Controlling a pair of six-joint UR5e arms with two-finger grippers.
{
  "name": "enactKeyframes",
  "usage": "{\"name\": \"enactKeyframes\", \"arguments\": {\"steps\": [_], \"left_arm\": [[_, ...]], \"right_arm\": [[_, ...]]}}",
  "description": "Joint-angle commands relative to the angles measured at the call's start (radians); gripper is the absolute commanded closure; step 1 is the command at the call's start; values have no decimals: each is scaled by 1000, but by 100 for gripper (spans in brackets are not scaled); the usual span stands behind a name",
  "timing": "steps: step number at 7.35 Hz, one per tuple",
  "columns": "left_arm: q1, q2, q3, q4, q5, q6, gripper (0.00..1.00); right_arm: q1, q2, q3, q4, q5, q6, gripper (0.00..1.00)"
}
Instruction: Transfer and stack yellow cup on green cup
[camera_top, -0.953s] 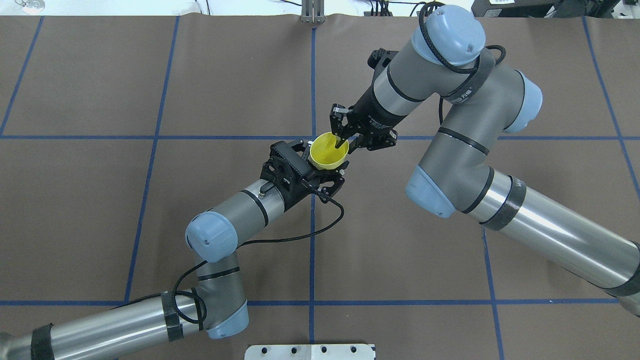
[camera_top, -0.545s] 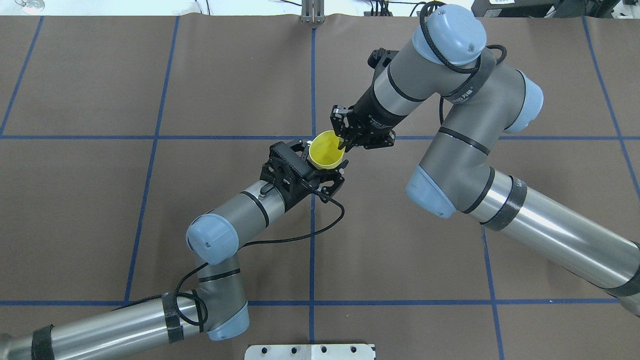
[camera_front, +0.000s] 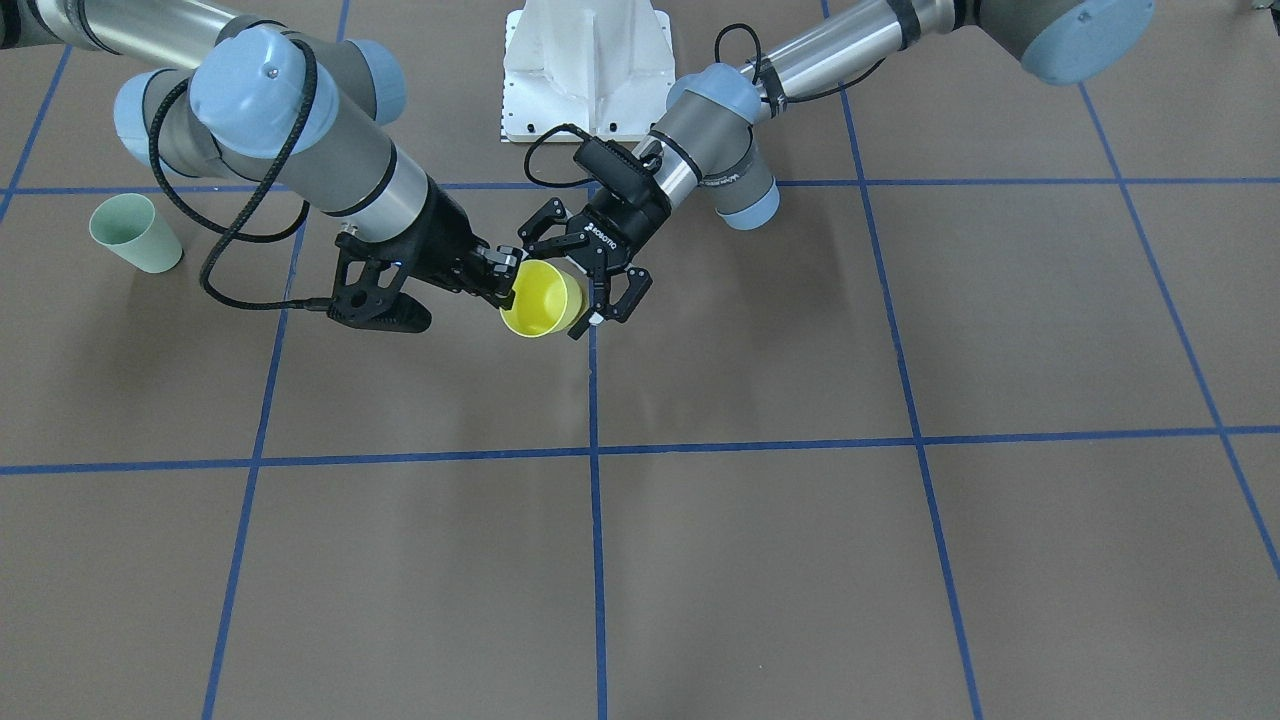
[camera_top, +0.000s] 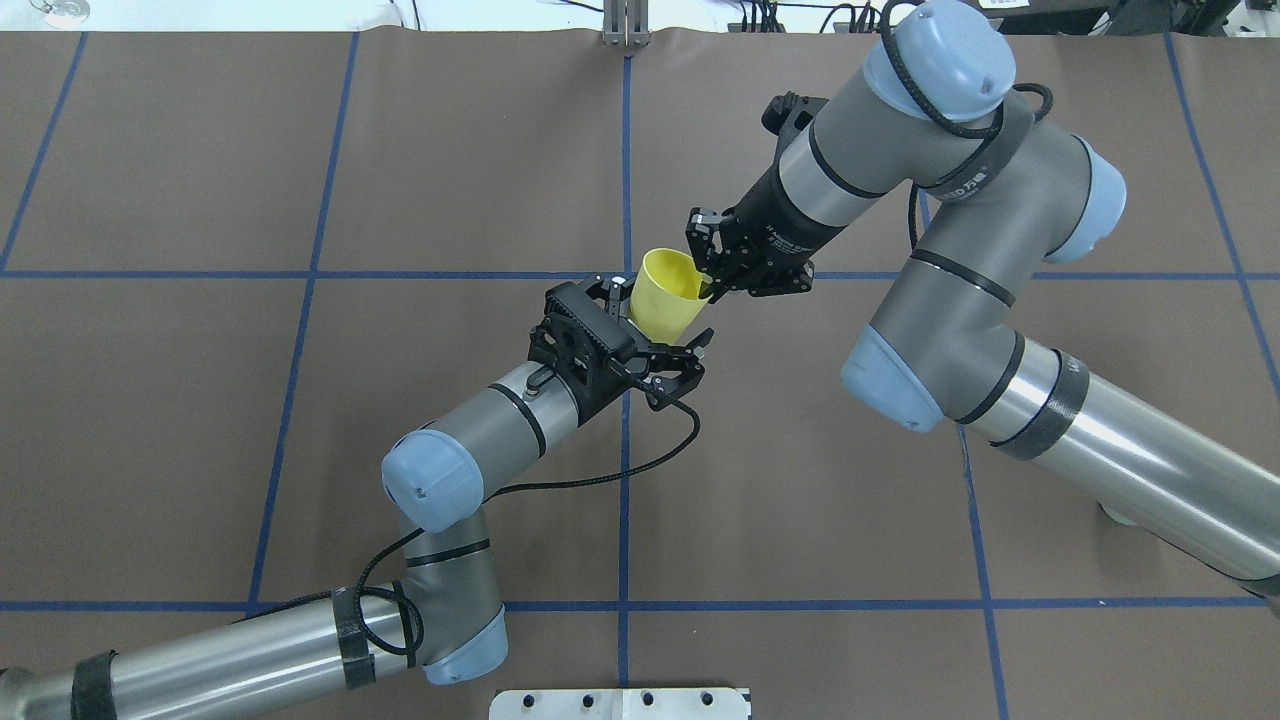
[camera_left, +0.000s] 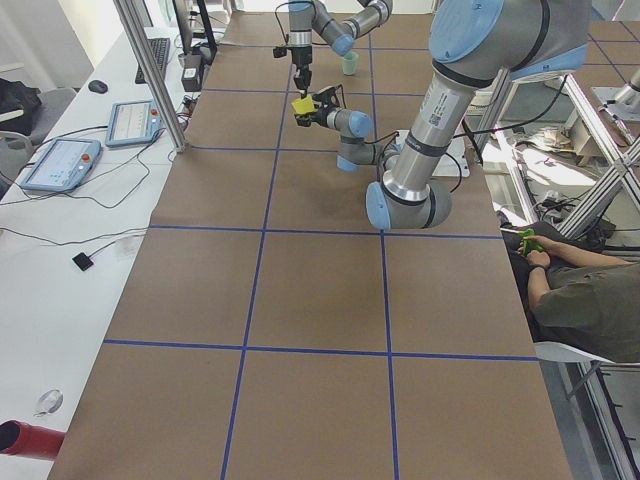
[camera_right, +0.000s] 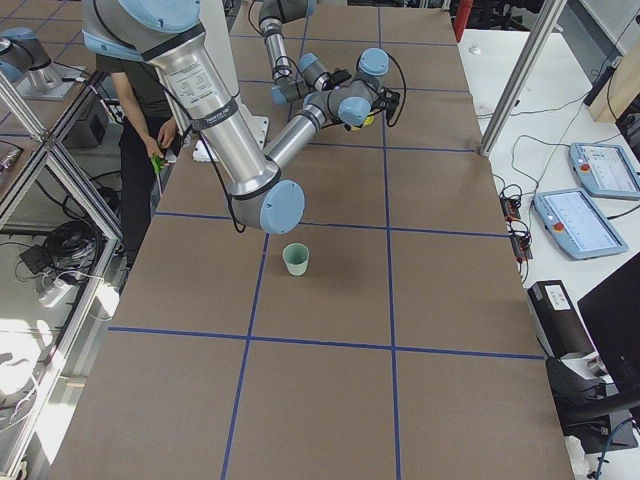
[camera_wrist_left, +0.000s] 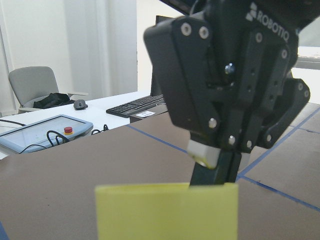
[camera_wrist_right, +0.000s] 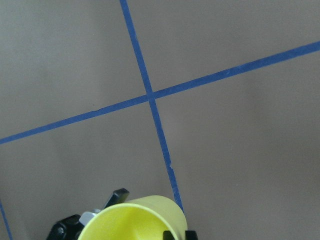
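The yellow cup (camera_top: 668, 293) hangs above the table's middle, tilted, and also shows in the front view (camera_front: 540, 298). My right gripper (camera_top: 709, 281) is shut on its rim, one finger inside and one outside. My left gripper (camera_top: 660, 320) is open, its fingers spread on either side of the cup's lower part, apart from it. The left wrist view shows the cup's edge (camera_wrist_left: 167, 210) low in frame with the right gripper (camera_wrist_left: 215, 165) pinching it. The green cup (camera_front: 135, 233) stands upright far off on my right side, also in the right side view (camera_right: 296, 259).
The brown mat (camera_top: 300, 450) carries a grid of blue tape lines (camera_top: 624, 480). The robot's white base plate (camera_front: 585, 70) lies at the near edge. Operator desks with pendants (camera_right: 580, 220) and a seated person (camera_left: 590, 290) are beside the table.
The left gripper's fingers have spread off the yellow cup. The right arm has shifted up and right in the overhead view, carrying the cup by its rim and tilting it.
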Motion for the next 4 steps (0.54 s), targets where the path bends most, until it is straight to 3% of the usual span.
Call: {"name": "enactKeyframes", "arguments": {"steps": [1,4], "left_arm": [[0,4,-16,-1,0,0,0],[0,4,-23,2,0,-3,0]], "right_arm": [[49,-70,39,-2,29,-10,100],[224,-177,123,-11,45,-12,100]]}}
